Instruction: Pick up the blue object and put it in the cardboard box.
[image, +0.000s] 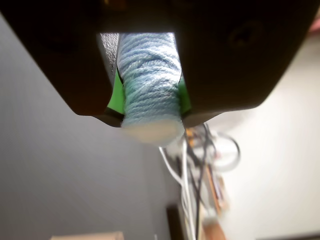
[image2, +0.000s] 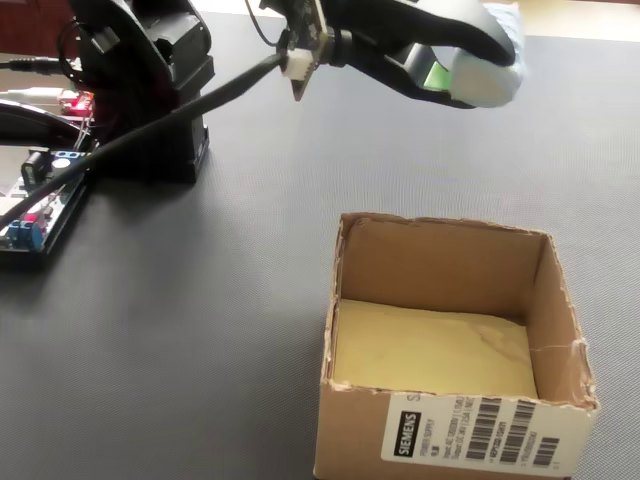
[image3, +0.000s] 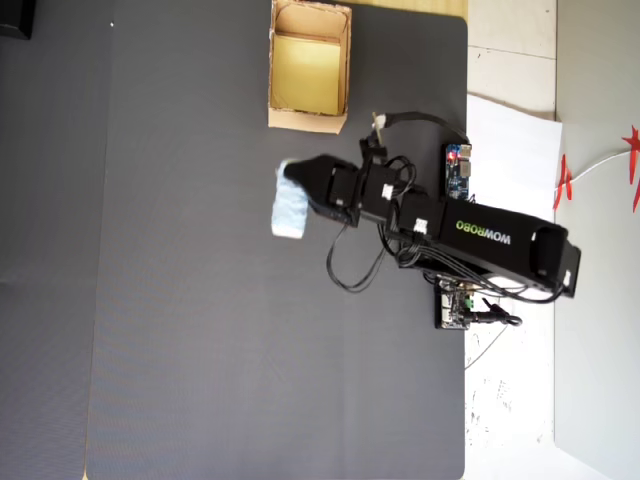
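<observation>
The blue object (image: 150, 80) is a pale blue yarn-wound bundle, clamped between my gripper's (image: 149, 97) black jaws with green pads (image: 116, 97) on either side. In the fixed view the gripper (image2: 450, 72) holds the blue object (image2: 492, 72) up in the air, beyond the far wall of the cardboard box (image2: 450, 290). From overhead the blue object (image3: 291, 208) hangs at the gripper (image3: 303, 188) tip, some way below the cardboard box (image3: 308, 118), whose yellowish inside is empty.
The arm's black base (image2: 150, 80) and a circuit board (image2: 40, 200) stand at the left of the fixed view. A dark grey mat (image3: 180, 300) covers the table; a white surface (image3: 510, 110) with boards and cables (image3: 455, 170) lies to its right.
</observation>
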